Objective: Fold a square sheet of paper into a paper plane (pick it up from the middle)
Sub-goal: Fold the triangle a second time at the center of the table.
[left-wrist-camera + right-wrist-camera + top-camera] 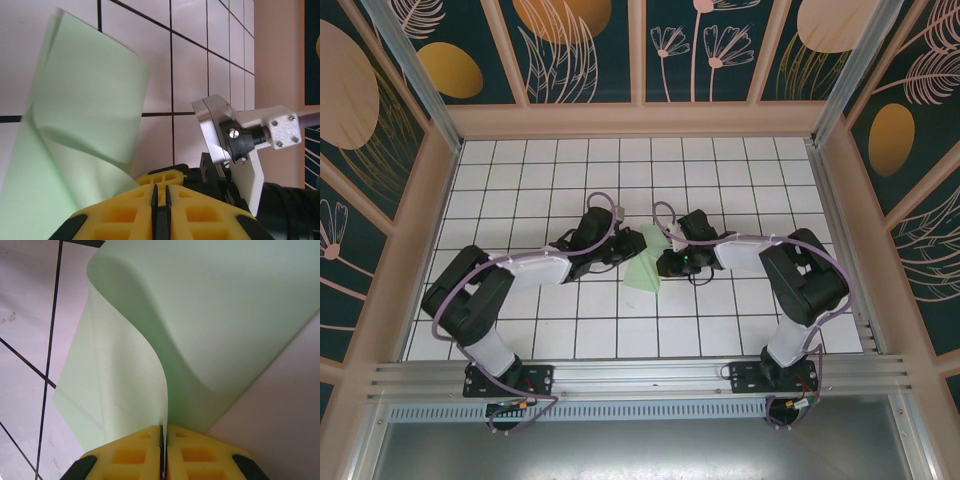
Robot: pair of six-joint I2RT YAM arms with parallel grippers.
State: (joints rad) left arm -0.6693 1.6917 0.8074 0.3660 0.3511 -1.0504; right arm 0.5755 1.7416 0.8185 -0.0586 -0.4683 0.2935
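Note:
The pale green sheet of paper (645,268) lies mid-table, folded into a narrow wedge. My right gripper (666,264) holds it from the right. In the right wrist view that gripper (162,428) is shut on one raised paper (225,315) edge, and a flap curls up over it. My left gripper (624,250) is at the paper's left side. Seen from the left wrist, it (160,186) has its pads almost together with nothing between them, the paper (85,100) curving just to its left. A paper plane is out of view.
The white gridded table (520,190) is boxed in by tan walls with patterned panels. An aluminium rail (640,375) runs along the near edge. The right arm's fingertip (167,177) and silver camera mount (225,130) sit close in front of my left fingers.

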